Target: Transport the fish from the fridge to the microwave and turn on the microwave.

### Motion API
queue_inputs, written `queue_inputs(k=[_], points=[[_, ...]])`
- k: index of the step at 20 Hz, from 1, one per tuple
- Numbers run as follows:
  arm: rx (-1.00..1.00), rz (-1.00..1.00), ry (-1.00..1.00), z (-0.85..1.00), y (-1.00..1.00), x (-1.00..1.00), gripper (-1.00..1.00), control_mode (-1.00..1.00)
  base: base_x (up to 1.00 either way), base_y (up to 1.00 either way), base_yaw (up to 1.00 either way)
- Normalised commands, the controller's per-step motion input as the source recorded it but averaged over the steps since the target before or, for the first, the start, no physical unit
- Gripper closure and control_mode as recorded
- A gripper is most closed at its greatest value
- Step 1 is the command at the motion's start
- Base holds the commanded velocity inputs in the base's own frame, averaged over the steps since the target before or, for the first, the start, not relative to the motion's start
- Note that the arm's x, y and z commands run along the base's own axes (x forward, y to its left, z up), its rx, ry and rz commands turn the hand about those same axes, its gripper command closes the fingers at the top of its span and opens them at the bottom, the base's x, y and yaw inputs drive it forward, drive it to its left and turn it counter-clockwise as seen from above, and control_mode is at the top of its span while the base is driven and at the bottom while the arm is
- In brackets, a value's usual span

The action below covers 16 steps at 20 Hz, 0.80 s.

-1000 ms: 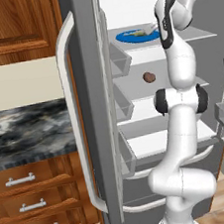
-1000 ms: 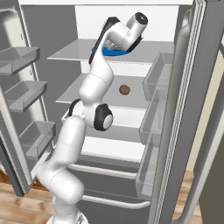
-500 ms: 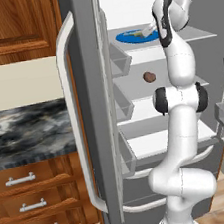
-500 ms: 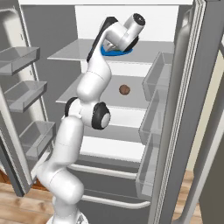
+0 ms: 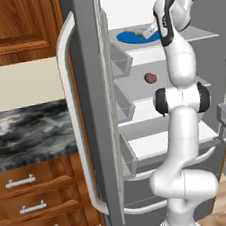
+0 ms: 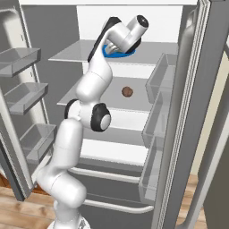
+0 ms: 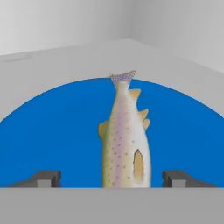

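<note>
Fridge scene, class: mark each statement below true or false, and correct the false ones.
1. The fish lies on a blue plate. True.
2. The hand has its two fingertips on either side of the fish, apart from it. True.
3. The fridge doors are shut. False: they stand open, showing the shelves.
4. The brown lump sits on the plate beside the fish. False: it sits on the shelf below.
5. The plate rests on the fridge's bottom shelf. False: it is on the top shelf.

A home kitchen, apparently; open fridge [image 5: 97,112] beside wooden drawers [image 5: 31,206] under a marble counter [image 5: 26,131].
</note>
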Motion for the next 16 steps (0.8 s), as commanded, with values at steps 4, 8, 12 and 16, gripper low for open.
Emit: queue_inputs(k=[4, 8, 12, 16], points=[[0.00, 0.06, 0.03, 0.00, 0.00, -0.07, 1.00, -1.00, 0.00, 0.00, 0.00], [0.00, 0.05, 0.00, 0.00, 0.00, -0.02, 1.00, -1.00, 0.00, 0.00, 0.00], [0.00, 0.03, 0.00, 0.02, 0.00, -0.02, 1.00, -1.00, 0.00, 0.00, 0.00], [0.00, 0.00, 0.01, 0.01, 0.00, -0.21, 1.00, -1.00, 0.00, 0.00, 0.00]])
